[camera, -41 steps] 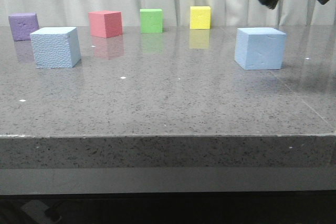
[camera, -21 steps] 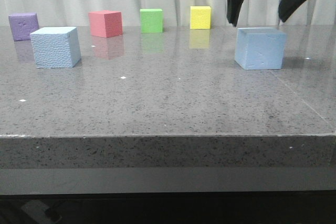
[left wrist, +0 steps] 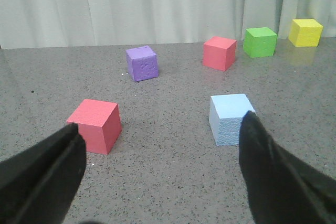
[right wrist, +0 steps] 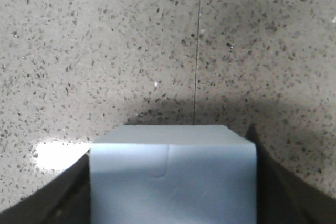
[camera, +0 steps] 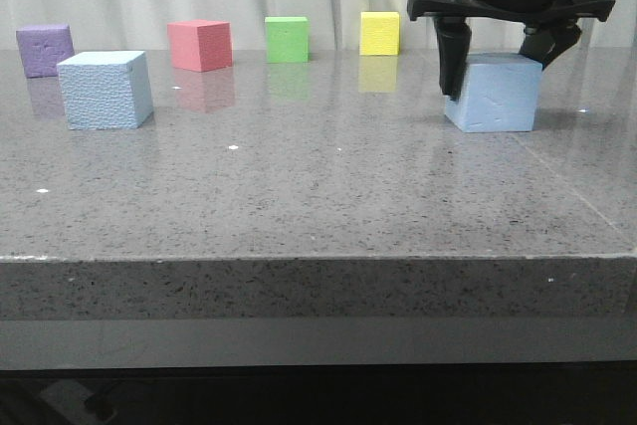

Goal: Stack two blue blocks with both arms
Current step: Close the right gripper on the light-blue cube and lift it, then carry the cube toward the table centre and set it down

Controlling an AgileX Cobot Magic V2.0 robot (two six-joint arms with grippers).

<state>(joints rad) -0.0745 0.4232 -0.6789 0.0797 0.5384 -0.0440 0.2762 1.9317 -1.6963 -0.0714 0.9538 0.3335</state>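
The smooth light-blue block [camera: 495, 97] stands on the grey table at the right. My right gripper [camera: 495, 75] is lowered over it, open, with one finger at each side; I cannot tell if the pads touch. In the right wrist view the block [right wrist: 173, 182] fills the space between the fingers. The pebbled light-blue block [camera: 105, 90] stands at the left and also shows in the left wrist view [left wrist: 230, 119]. My left gripper [left wrist: 160, 135] is open and empty, above the table and short of that block; it is out of the front view.
A purple cube [camera: 45, 50], a red cube [camera: 201, 45], a green cube [camera: 287, 39] and a yellow cube [camera: 379, 33] stand along the back. A second red cube [left wrist: 95, 125] sits near my left finger. The table's front edge [camera: 318, 259] is near.
My right gripper has come in from the upper right and dropped down over the smooth blue block. The blocks have not moved.
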